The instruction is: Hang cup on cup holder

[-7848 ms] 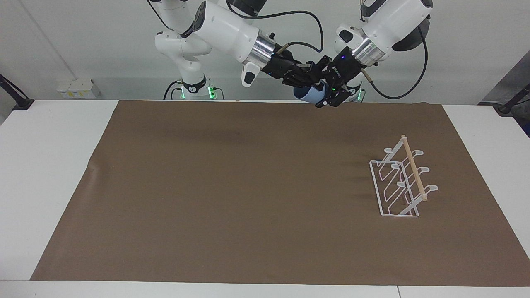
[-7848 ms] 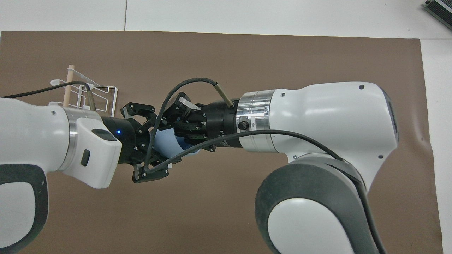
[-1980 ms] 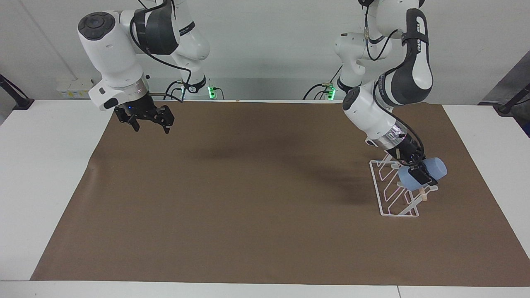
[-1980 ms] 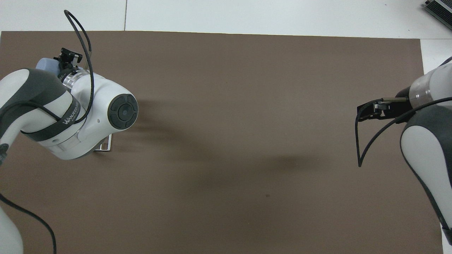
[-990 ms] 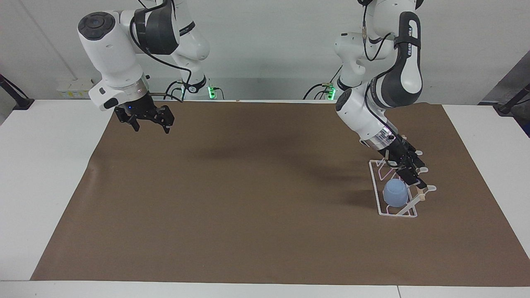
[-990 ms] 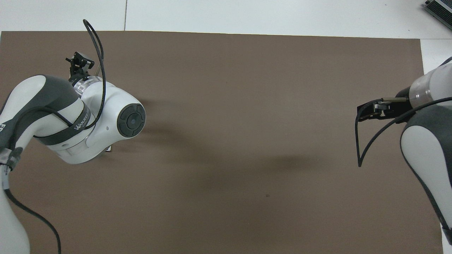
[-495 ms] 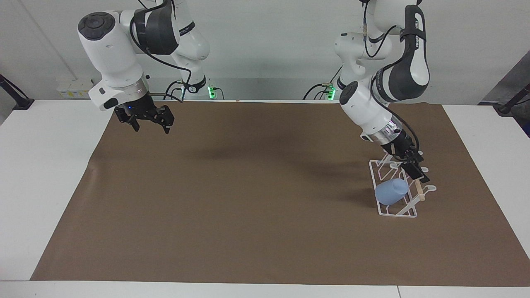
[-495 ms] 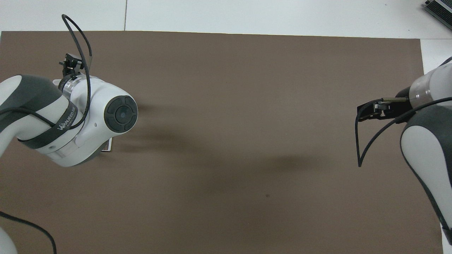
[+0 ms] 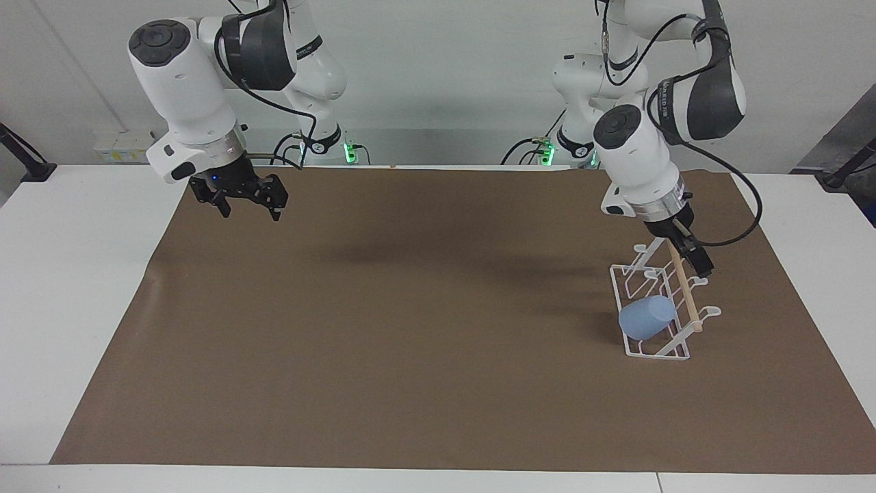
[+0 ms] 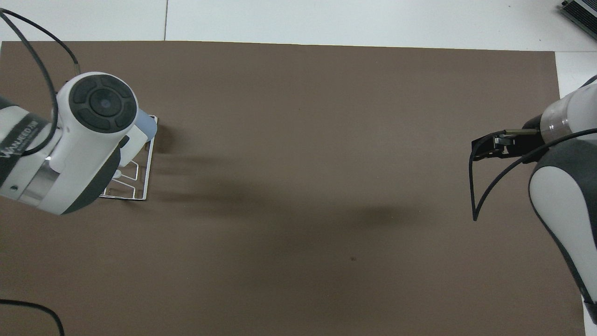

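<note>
One cup [image 9: 647, 317] on holder [image 9: 657, 352], overhead mostly arm-hidden

L arm reaches down from its base, wrist angled, left gripper [image 9: 699, 263] over the cup holder [image 9: 655, 305], by the wooden rod at the end nearer the robots, holding nothing. R arm waits, elbow high, wrist pointing down; right gripper [image 9: 241, 203] w/ fingers apart, empty, well apart from the cup holder, over the mat's corner at the R arm's end.
</note>
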{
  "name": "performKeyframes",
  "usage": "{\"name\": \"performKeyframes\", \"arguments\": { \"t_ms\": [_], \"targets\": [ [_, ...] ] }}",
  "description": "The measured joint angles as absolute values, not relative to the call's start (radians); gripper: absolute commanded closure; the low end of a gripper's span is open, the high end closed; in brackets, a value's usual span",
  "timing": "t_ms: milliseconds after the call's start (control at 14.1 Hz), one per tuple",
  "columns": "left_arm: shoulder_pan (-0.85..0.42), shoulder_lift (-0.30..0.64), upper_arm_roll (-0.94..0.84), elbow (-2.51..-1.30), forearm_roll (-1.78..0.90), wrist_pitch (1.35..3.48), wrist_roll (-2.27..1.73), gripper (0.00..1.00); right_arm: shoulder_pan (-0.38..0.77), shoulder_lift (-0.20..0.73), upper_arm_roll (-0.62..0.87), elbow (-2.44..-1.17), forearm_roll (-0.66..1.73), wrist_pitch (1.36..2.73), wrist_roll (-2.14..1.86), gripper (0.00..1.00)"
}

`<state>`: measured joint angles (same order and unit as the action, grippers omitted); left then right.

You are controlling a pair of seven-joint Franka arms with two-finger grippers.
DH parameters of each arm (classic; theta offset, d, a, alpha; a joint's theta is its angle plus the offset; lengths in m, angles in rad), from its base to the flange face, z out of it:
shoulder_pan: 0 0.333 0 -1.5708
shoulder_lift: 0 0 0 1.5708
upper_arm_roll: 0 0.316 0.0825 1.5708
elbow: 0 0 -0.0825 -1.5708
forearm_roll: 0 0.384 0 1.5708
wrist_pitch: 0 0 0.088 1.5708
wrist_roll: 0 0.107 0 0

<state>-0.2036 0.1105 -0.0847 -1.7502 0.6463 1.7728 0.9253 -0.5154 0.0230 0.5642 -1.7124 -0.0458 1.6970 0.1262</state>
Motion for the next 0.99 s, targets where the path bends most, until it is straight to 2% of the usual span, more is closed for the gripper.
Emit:
{"name": "performKeyframes", "arguments": {
  "t_ms": [354, 495, 990],
  "targets": [
    [-0.106, -0.030, -0.078, -1.730, 0.379, 1.638, 0.927, 0.00, -0.515, 0.023, 0.564, -1.712, -0.046, 1.697, 0.126, 0.00],
    [-0.085, -0.058, -0.078, -1.695, 0.281, 1.565, 0.922, 0.00, -0.515, 0.023, 0.564, -1.712, -0.046, 1.697, 0.126, 0.00],
    [-0.070, -0.029, -0.087, -1.528, 0.128, 1.481, 0.814, 0.00, -0.515, 0.023, 0.564, -1.712, -0.046, 1.697, 0.126, 0.00]
  ]
}}
